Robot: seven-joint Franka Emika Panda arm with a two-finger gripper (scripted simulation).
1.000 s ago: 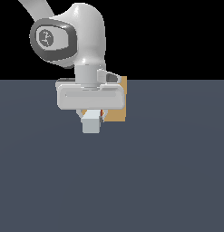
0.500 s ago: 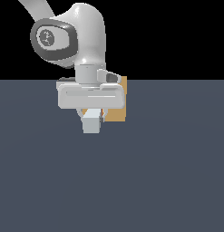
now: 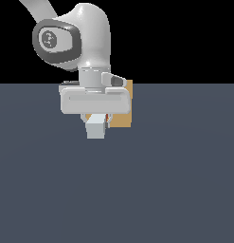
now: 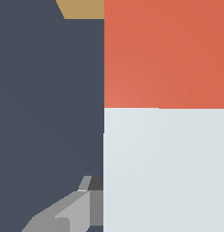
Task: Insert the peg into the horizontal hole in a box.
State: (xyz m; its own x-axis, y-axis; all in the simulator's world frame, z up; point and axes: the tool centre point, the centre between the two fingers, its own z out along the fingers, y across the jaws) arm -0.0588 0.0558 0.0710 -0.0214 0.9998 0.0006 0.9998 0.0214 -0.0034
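My gripper [image 3: 96, 118] hangs low over the floor, shut on the peg [image 3: 96, 128]. The peg's pale grey-white end faces the exterior camera. A thin red-orange strip shows beside it. In the wrist view the peg [image 4: 163, 113] fills most of the frame, its red-orange part towards the box [image 4: 81, 9] and its white part between my fingers [image 4: 70, 213]. The tan box [image 3: 123, 111] stands just behind the gripper, towards the exterior view's right. The hole is hidden behind my hand and the peg.
A flat dark grey-blue floor [image 3: 175, 180] spreads all around the box. My arm's wrist housing [image 3: 73, 40] rises above the gripper against a black background.
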